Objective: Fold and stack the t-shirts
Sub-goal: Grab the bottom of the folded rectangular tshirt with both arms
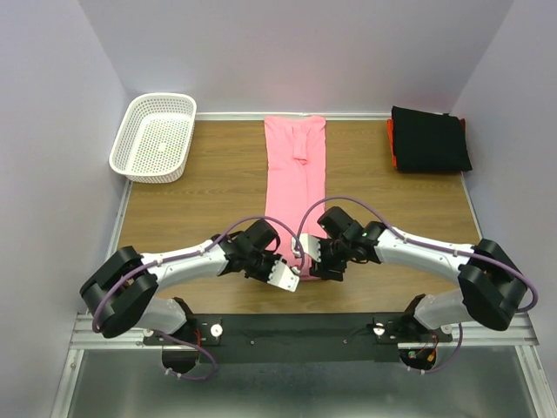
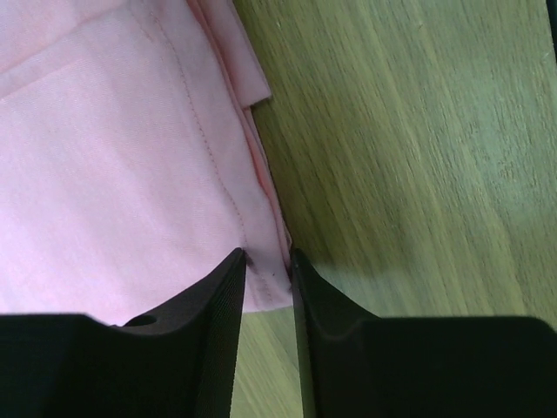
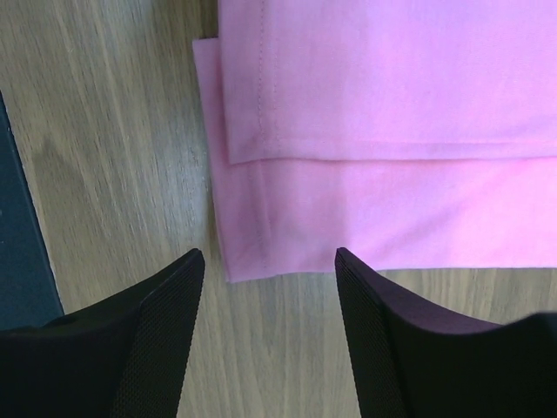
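Folding: pink shirt (image 1: 294,174) lies in the middle of the table (image 1: 200,200) as a long narrow strip, sides turned in; the crosswise folds are left, I judge.
Stacked: black shirt (image 1: 428,138) sits folded on orange shirt (image 1: 391,144), far right corner; pink one not yet added.
Left hand (image 2: 268,257): fingers nearly together astride a near hem corner; whether they pinch it I cannot tell.
Right hand (image 3: 268,252): fingers apart over the other hem corner, holding nothing.
Hidden: from above, both arms cover the hem; orange shirt shows only an edge.
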Robot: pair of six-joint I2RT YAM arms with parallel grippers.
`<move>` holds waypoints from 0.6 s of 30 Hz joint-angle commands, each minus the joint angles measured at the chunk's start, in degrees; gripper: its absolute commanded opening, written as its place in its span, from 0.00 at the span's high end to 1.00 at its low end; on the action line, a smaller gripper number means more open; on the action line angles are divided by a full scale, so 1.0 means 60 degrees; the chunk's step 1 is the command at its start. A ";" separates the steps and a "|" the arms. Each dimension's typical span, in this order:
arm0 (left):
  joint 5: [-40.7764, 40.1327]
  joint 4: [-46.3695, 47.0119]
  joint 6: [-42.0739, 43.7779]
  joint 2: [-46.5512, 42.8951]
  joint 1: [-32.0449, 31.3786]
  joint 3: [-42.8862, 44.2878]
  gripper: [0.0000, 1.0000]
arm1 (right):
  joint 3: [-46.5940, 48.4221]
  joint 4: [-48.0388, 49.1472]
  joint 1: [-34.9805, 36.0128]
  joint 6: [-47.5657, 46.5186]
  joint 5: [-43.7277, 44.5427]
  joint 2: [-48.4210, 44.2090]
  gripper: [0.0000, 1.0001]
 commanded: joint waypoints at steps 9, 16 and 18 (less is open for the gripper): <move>0.0159 -0.0592 0.0035 0.0527 -0.0058 0.0201 0.62 | -0.0655 0.0994 0.0085 -0.0167 -0.0325 0.0804 0.38; 0.0012 -0.0841 0.0064 0.0454 -0.0058 0.0201 0.68 | -0.1153 0.1157 0.0100 -0.0167 -0.0208 0.0761 0.57; 0.0027 -0.0943 0.0093 0.0498 -0.0058 0.0231 0.81 | -0.1227 0.1127 0.0100 -0.0065 -0.0164 0.0614 0.67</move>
